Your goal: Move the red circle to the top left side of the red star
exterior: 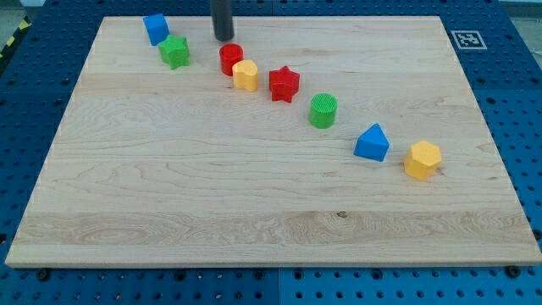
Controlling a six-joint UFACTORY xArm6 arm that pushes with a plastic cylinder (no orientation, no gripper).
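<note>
The red circle (230, 58) stands on the wooden board near the view's top, left of centre. A yellow block (246, 75) touches it at its lower right. The red star (284, 83) lies to the right of the yellow block, lower right of the red circle. My tip (223, 38) comes down from the view's top edge and ends just above and slightly left of the red circle, with a small gap between them.
A green star (175, 52) and a blue block (156, 28) lie at the top left. A green circle (323, 111), a blue triangle (372, 142) and a yellow hexagon (422, 159) trail toward the view's lower right. The board's top edge (339, 17) is close behind my tip.
</note>
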